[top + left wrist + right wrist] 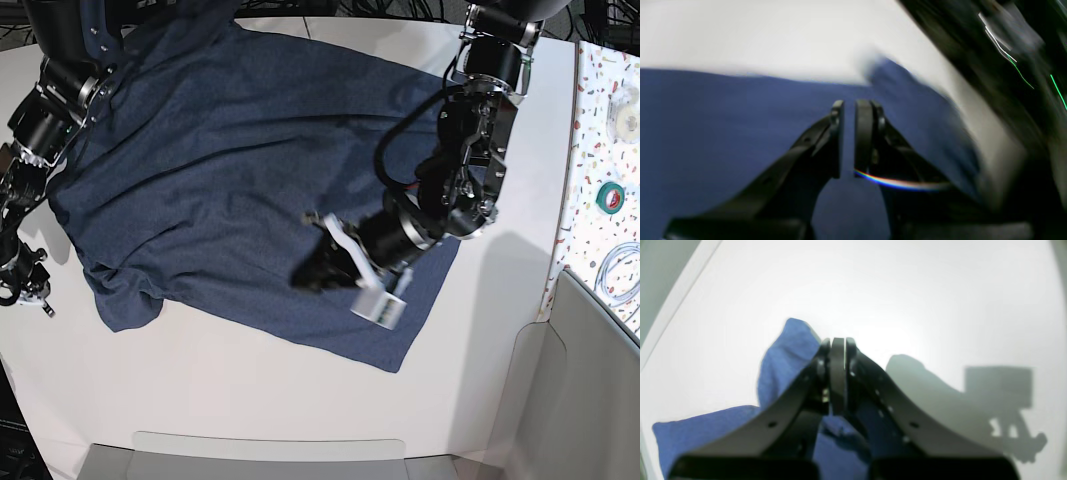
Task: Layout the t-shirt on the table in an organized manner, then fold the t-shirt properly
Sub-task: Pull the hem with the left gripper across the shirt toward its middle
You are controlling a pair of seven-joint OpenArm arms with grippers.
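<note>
The dark navy t-shirt point(230, 170) lies spread across the white table point(250, 400), back side up, with one sleeve bunched at the lower left. My left gripper point(303, 274) hovers over the shirt's lower middle and is blurred. In the left wrist view its pads point(848, 110) stand a narrow gap apart above the blue t-shirt point(723, 133), with nothing between them. My right gripper point(38, 298) sits at the table's left edge, beside the sleeve. In the right wrist view it point(838, 341) is shut, the t-shirt point(783, 366) lies beside and under the fingers, and no cloth shows between the pads.
A narrow speckled surface point(610, 120) runs along the right, carrying a green tape roll point(610, 195) and a coiled cable point(615, 275). A grey panel point(590, 390) stands at the lower right and a grey strip point(270, 455) runs along the front edge.
</note>
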